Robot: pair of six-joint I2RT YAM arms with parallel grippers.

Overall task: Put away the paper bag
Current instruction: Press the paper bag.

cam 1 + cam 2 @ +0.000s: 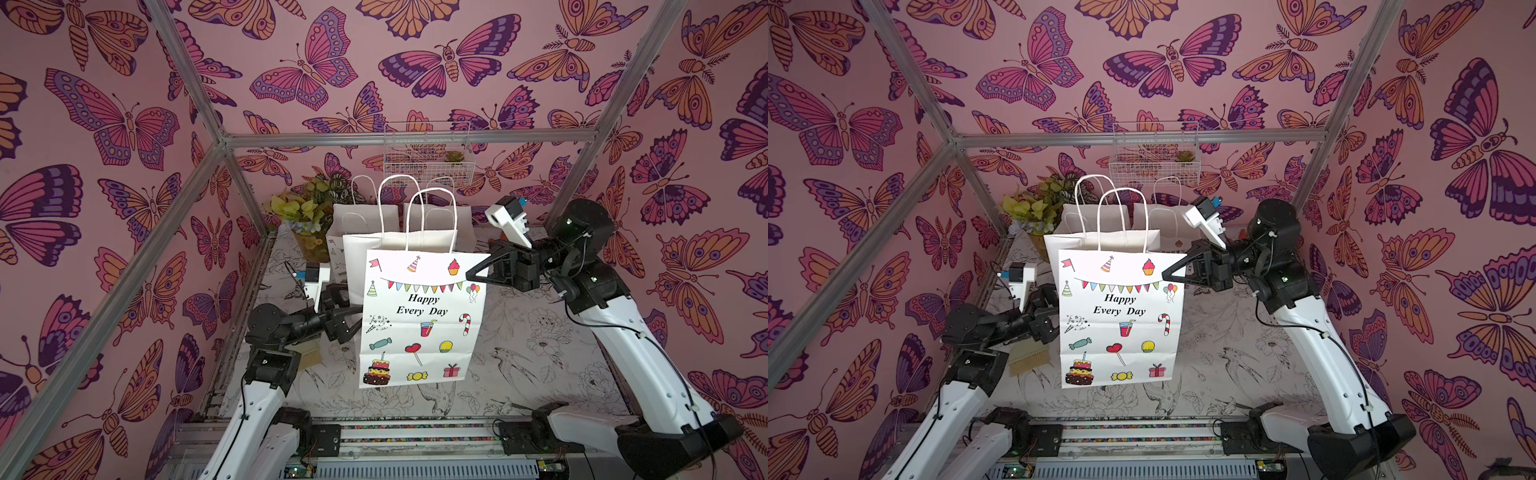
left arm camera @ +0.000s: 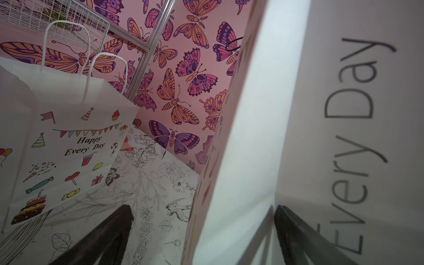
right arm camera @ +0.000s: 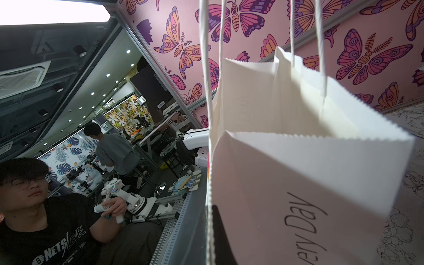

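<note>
Hanging off the table (image 1: 540,353) beneath the right gripper (image 1: 471,274), which pinches its top corner: paper bag (image 1: 419,320). Left gripper (image 1: 358,321) gapes astride the opposite edge, likely poised to steady it.

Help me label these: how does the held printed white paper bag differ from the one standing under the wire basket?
The held printed white paper bag hangs above the table, pinched at its top corner by the right hand; the standing white paper bag rests on it, untouched. The held bag is in front, the standing bag at the back. Both read Happy Every Day.
</note>
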